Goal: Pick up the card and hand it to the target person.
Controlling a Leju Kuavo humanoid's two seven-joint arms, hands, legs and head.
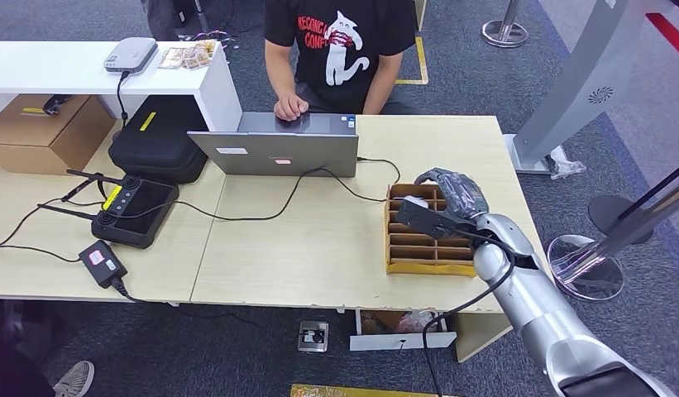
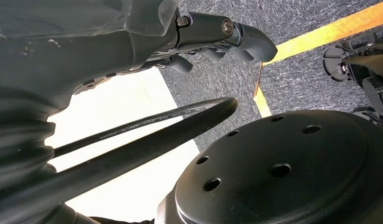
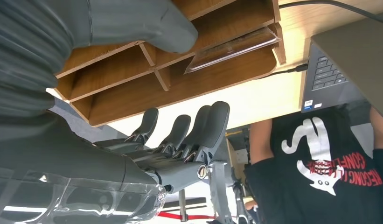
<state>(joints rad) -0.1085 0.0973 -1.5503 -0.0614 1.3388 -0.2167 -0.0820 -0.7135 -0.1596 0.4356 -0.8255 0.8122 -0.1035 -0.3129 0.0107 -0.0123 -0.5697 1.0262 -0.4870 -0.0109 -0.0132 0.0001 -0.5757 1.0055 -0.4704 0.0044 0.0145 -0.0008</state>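
Note:
A wooden divided box (image 1: 427,266) stands on the table's right part. My right hand (image 1: 451,192) hovers over its far end with fingers apart and holds nothing. In the right wrist view the thumb (image 3: 147,28) lies over the box (image 3: 133,98), the fingers (image 3: 189,135) stretch out beside it, and a card (image 3: 231,49) in a clear sleeve rests in one compartment. A small white piece, perhaps the card (image 1: 416,201), shows by my hand. A person in a black T-shirt (image 1: 336,45) sits across the table, one hand (image 1: 290,106) on a laptop. My left hand (image 2: 226,37) hangs over the floor, holding nothing.
An open laptop (image 1: 278,149) with a trailing cable sits mid-table. Left of it lie a black case (image 1: 158,141), a controller with antennas (image 1: 136,211) and a power adapter (image 1: 102,263). A white counter (image 1: 71,66) stands at far left, a stanchion base (image 1: 585,266) at right.

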